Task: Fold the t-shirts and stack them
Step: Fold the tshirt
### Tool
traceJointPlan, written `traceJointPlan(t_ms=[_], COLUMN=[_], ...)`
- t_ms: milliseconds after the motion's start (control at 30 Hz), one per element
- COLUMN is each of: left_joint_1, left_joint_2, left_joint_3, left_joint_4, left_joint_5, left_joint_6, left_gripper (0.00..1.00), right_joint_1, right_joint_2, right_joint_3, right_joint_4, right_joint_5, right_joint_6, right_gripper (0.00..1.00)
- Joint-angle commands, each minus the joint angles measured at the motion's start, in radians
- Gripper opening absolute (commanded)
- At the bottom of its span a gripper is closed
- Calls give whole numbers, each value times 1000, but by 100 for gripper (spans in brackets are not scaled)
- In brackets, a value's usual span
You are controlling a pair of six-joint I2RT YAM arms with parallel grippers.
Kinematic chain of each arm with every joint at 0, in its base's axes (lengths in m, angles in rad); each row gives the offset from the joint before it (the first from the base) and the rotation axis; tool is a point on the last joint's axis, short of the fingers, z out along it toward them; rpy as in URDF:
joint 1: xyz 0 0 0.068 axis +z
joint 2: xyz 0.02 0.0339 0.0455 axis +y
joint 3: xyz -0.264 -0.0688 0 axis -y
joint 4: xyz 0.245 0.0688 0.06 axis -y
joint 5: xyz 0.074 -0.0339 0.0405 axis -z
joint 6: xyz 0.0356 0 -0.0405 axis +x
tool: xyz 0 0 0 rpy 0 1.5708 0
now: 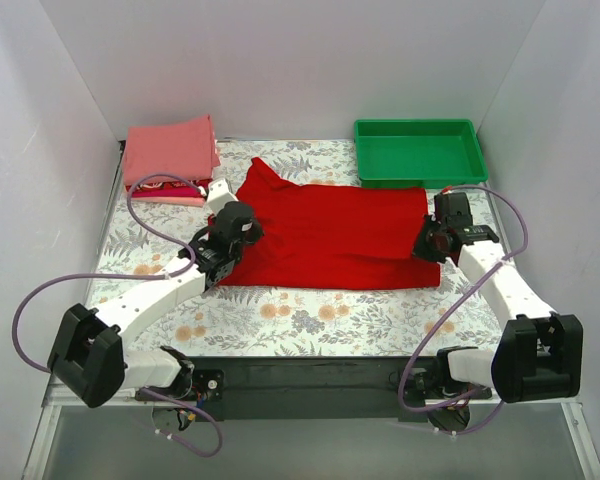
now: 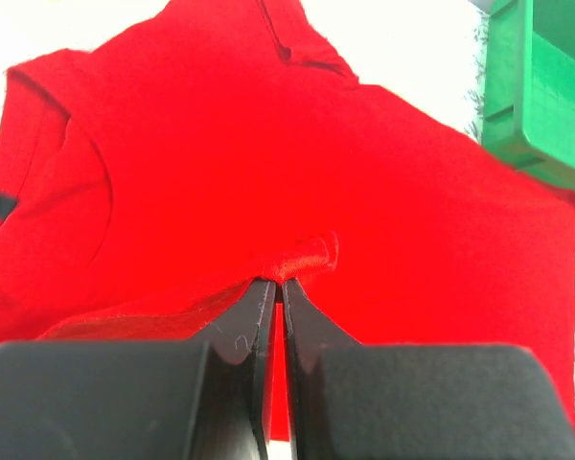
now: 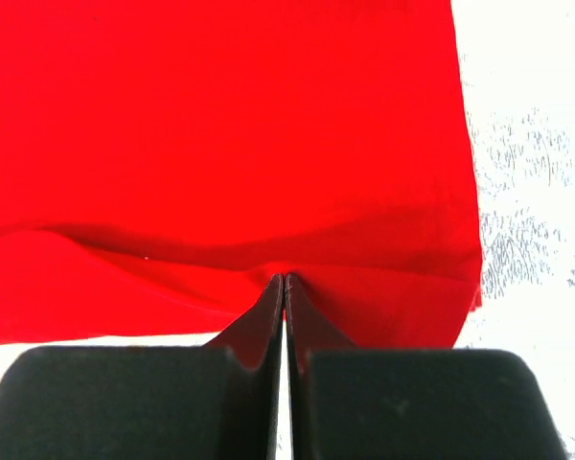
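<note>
The red t-shirt lies spread across the middle of the table. The left gripper has its jaws pinching a ridge of cloth at the collar end, and the right gripper pinches the hem end. Folding seems barely begun, and stacking is not yet done. The folded t-shirts sit piled in the far-left corner.

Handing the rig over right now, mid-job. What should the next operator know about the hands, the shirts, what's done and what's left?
Left hand: shut, pinching the red shirt at its left end.
Right hand: shut on the shirt's right end.
The red shirt lies spread on the table; its near edge looks doubled over.
Done: a folded stack sits at the far left corner.
Left: finish folding the red shirt and add it to the stack.
</note>
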Motion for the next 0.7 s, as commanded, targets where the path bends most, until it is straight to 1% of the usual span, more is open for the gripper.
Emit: traceJointPlan(t_ms=[0,233,300,333,367,400,433,467,533,567,600,633,667], left_joint_1=[30,115,136,139,144,151,154,158,184,190,194,196,197], left_joint_2=[39,155,193,207,224,262,285,311,406,439,482,491,491], left_joint_3=[26,49,52,49,40,33,26,39,111,168,243,263,270], left_joint_4=[120,179,228,254,328,371,418,490,439,301,234,173,172], left_joint_5=[16,60,89,98,138,150,148,166,158,140,73,45,33], left_joint_6=[64,102,123,160,186,218,266,289,286,241,220,206,200], left_gripper=[0,0,0,0,0,0,0,14,31,50,62,82,87], right_joint_1=[-6,-9,-9,-9,-9,-9,-11,-11,-14,-14,-12,-12,-14], right_joint_2=[47,178,207,234,251,267,299,314,351,359,363,356,348], right_joint_3=[49,117,140,150,161,184,199,218,273,290,307,328,327], right_joint_4=[74,94,110,112,117,124,130,132,129,121,109,100,98], right_joint_5=[27,78,127,141,168,185,196,207,205,189,182,173,141], right_joint_6=[10,1,-10,-20,-29,-40,-55,-65,-79,-95,-97,-99,-103], right_gripper=[1,1,8,10,13,22,25,29,52,67,88,98,98])
